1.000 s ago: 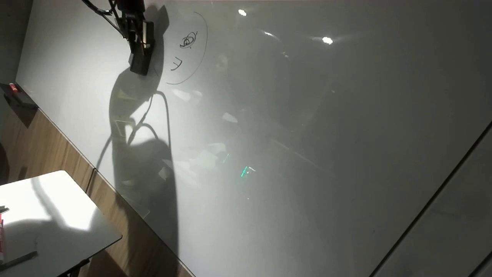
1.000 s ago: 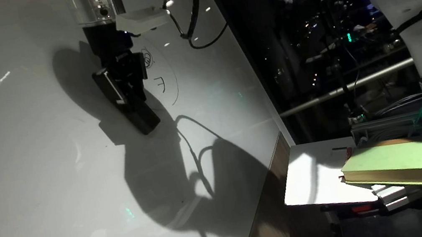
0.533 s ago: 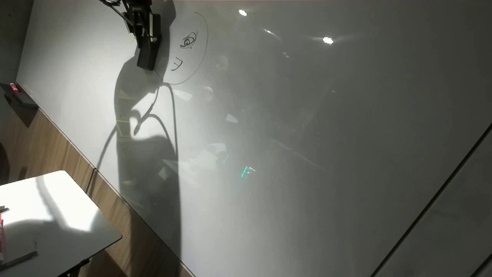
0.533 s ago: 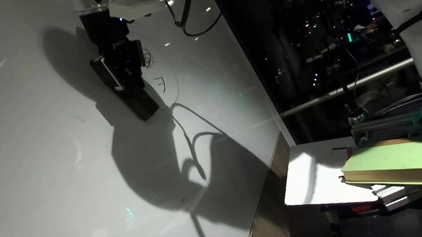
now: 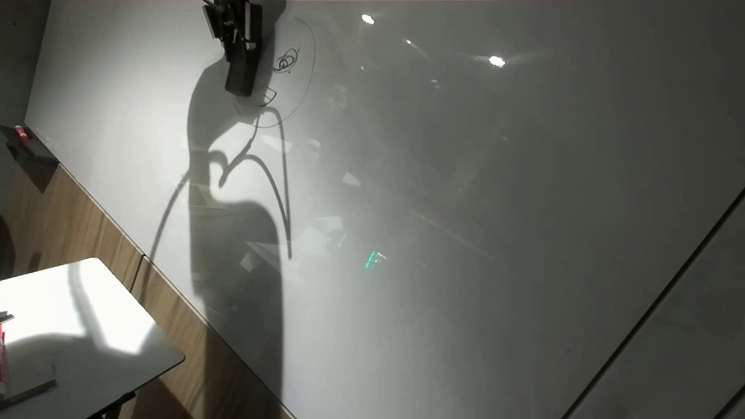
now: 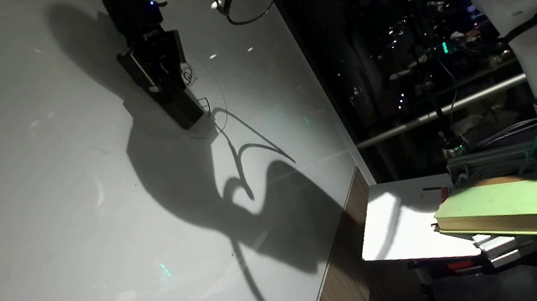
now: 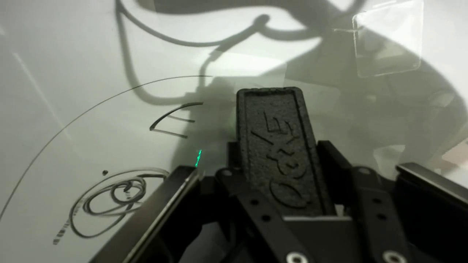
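In the wrist view, the eraser sits in the gripper, in front of the whiteboard; on the whiteboard, left of the eraser, are the letter E and, lower, a scribble, both right of an arc. In an exterior view, a table stands at lower left.

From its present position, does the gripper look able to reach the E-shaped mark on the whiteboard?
Probably yes: in the wrist view, the gripper holds a dark block beside the E-shaped mark, with nothing visible between them.
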{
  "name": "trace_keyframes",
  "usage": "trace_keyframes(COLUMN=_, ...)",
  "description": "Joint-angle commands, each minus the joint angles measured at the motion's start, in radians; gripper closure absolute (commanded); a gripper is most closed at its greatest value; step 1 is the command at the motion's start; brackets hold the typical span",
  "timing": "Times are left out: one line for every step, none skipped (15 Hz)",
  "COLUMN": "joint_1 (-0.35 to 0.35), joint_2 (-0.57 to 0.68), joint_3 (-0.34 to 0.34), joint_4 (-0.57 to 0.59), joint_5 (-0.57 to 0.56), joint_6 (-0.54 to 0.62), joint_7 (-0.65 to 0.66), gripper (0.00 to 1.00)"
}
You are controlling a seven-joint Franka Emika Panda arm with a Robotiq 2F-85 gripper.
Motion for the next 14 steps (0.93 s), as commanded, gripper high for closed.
trace_keyframes(joint_1=-0.042, joint_2=0.075, joint_3=-0.048, joint_4=0.112, joint_5=-0.028, joint_6=0.069, joint_7=-0.061, gripper=0.71)
trace_keyframes(joint_1=-0.036, joint_2=0.07, joint_3=-0.043, joint_4=0.09, joint_5=-0.018, joint_6=0.077, joint_7=-0.053, gripper=0.71)
trace_keyframes(joint_1=-0.027, joint_2=0.063, joint_3=-0.034, joint_4=0.059, joint_5=-0.01, joint_6=0.089, joint_7=-0.038, gripper=0.71)
trace_keyframes(joint_1=-0.02, joint_2=0.032, joint_3=-0.03, joint_4=-0.011, joint_5=0.0, joint_6=0.119, joint_7=-0.021, gripper=0.71)
trace_keyframes(joint_1=-0.014, joint_2=0.023, joint_3=-0.024, joint_4=-0.042, joint_5=0.003, joint_6=0.134, joint_7=-0.01, gripper=0.71)
trace_keyframes(joint_1=-0.01, joint_2=0.017, joint_3=-0.016, joint_4=-0.08, joint_5=0.0, joint_6=0.157, joint_7=0.004, gripper=0.71)
trace_keyframes(joint_1=-0.009, joint_2=0.015, joint_3=-0.013, joint_4=-0.105, joint_5=-0.005, joint_6=0.177, joint_7=0.01, gripper=0.71)
trace_keyframes(joint_1=-0.009, joint_2=0.016, joint_3=-0.01, joint_4=-0.137, joint_5=-0.012, joint_6=0.204, joint_7=0.021, gripper=0.71)
trace_keyframes(joint_1=-0.011, joint_2=0.018, joint_3=-0.01, joint_4=-0.161, joint_5=-0.016, joint_6=0.227, joint_7=0.026, gripper=0.71)
trace_keyframes(joint_1=-0.013, joint_2=0.023, joint_3=-0.011, joint_4=-0.185, joint_5=-0.026, joint_6=0.254, joint_7=0.035, gripper=0.71)
trace_keyframes(joint_1=-0.017, joint_2=0.032, joint_3=-0.013, joint_4=-0.2, joint_5=-0.035, joint_6=0.274, joint_7=0.039, gripper=0.71)
trace_keyframes(joint_1=-0.023, joint_2=0.042, joint_3=-0.017, joint_4=-0.21, joint_5=-0.047, joint_6=0.292, joint_7=0.043, gripper=0.71)
trace_keyframes(joint_1=-0.028, joint_2=0.048, joint_3=-0.021, joint_4=-0.217, joint_5=-0.06, joint_6=0.305, joint_7=0.044, gripper=0.71)
trace_keyframes(joint_1=-0.034, joint_2=0.055, joint_3=-0.026, joint_4=-0.22, joint_5=-0.075, joint_6=0.312, joint_7=0.043, gripper=0.71)
